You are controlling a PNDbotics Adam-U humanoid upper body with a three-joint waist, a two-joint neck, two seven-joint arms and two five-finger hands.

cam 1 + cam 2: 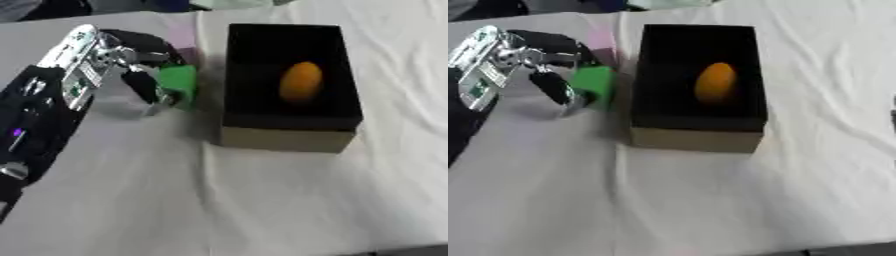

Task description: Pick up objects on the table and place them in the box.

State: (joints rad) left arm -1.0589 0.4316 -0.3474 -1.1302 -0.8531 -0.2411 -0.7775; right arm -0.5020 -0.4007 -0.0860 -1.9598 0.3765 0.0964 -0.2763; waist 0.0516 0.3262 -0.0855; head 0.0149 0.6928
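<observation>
A wrinkled white cloth [262,200] covers the table. The left hand [131,62] curls its fingers [144,87] and thumb round a green block [179,82] just left of the black-lined cardboard box [284,140], which holds an orange oval object [301,81].

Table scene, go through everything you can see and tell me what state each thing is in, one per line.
Box: open at the top, upright on the table, dark inside.
Orange object: lying inside the box.
Green block: outside the box, at its left side, held by the left hand.
Left hand: fingers curled round the green block.
Right hand: not in view.
White cloth: spread over the table, creased.
</observation>
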